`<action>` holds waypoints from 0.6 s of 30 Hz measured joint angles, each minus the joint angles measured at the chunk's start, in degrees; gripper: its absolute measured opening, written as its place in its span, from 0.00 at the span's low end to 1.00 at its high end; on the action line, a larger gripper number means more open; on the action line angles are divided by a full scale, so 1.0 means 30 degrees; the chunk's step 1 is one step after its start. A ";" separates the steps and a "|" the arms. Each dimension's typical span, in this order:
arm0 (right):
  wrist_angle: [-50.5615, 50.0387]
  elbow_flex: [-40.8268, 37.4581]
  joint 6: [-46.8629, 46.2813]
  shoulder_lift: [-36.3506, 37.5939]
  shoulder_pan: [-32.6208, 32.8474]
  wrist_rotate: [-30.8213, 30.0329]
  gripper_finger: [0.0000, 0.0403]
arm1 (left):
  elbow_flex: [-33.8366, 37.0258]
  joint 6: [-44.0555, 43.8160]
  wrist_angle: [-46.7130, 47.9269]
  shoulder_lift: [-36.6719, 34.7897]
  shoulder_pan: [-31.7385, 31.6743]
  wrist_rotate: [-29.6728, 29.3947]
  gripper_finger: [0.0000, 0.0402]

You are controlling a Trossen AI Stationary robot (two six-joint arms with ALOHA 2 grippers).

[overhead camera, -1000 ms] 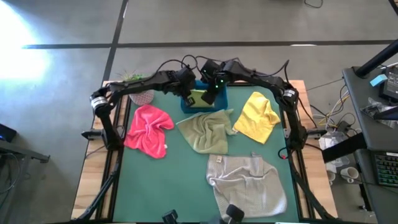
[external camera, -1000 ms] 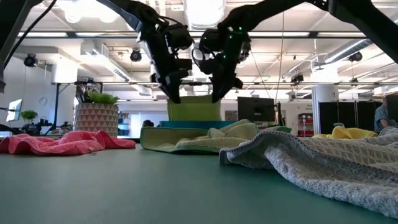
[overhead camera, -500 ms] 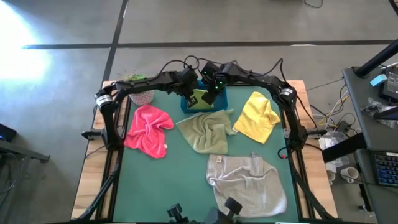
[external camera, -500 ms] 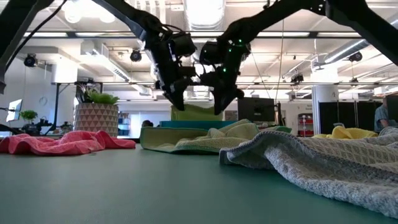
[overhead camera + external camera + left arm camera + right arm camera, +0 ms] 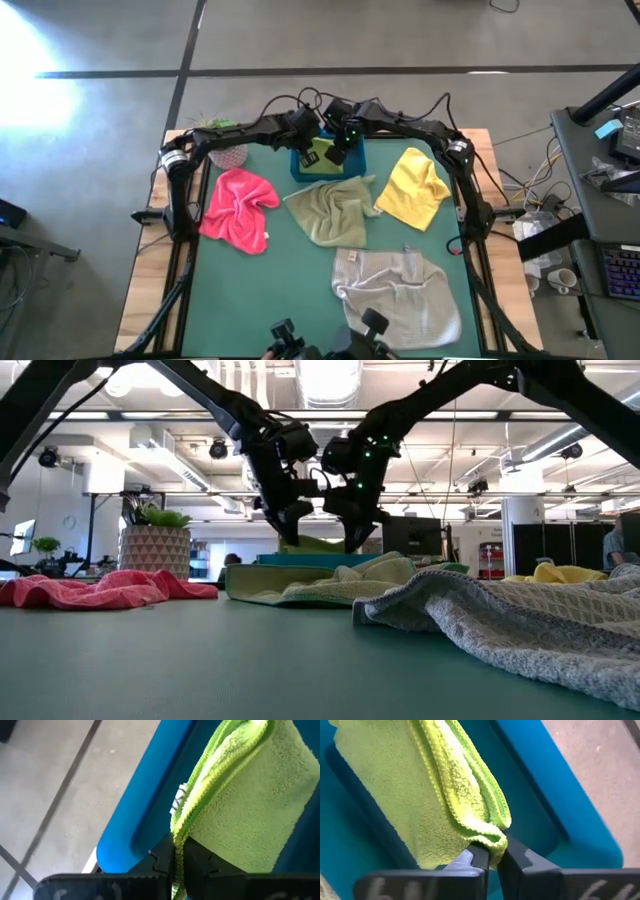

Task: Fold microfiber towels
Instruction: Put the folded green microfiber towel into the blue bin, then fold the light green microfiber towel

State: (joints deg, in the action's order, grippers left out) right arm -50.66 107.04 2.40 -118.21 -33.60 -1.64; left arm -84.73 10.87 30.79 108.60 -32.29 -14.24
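A folded lime green towel (image 5: 322,155) is over the blue tray (image 5: 352,168) at the table's far edge, held between my two grippers. My left gripper (image 5: 308,156) is shut on its left end and my right gripper (image 5: 338,155) on its right end. In the low view only the towel's top (image 5: 316,544) shows above the tray's rim (image 5: 270,559), between my left gripper (image 5: 290,540) and my right gripper (image 5: 352,542). The pink towel (image 5: 240,208), olive towel (image 5: 330,210), yellow towel (image 5: 415,188) and grey towel (image 5: 395,295) lie crumpled on the green table. My left gripper (image 5: 178,851) pinches the stitched edges (image 5: 176,832) at one end of the folded lime towel between its two fingers, several layers together. The fingers slant down from the left. The towel (image 5: 240,795) hangs down from them into the tray. My right gripper (image 5: 492,854) pinches the folded corner (image 5: 492,840) at the other end of the lime towel between its two fingers, several layers together. The fingers slant down from the right. The towel (image 5: 430,785) stays folded and reaches down inside the tray (image 5: 545,795).
A potted plant (image 5: 225,150) stands at the far left corner, beside the tray. The four loose towels are spread over the table's left, middle and right. The near left part of the green mat (image 5: 260,300) is bare.
Both grippers have gone down toward the blue tray, carrying the folded lime towel between them. The towel hung well above the tray's rim before; now only its top shows above the rim in the low view.
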 joint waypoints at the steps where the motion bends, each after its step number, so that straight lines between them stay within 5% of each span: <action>1: 0.0024 0.0000 0.0115 0.0000 -0.0017 -0.0020 0.06 | 0.0000 0.0168 -0.0057 -0.0010 0.0000 -0.0030 0.03; 8: 0.0099 -0.0029 0.0611 0.0000 -0.0335 -0.0065 0.21 | 0.0000 0.0541 -0.0118 -0.0030 0.0000 -0.0082 0.08; 18: 0.0105 0.0058 0.0725 0.0544 -0.1396 0.0051 0.37 | -0.0013 0.0548 -0.0287 -0.0534 0.0000 -0.2597 0.36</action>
State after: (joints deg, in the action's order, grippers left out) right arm -50.35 107.22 4.58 -116.58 -37.79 -1.48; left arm -84.77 12.51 29.93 107.00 -32.29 -22.03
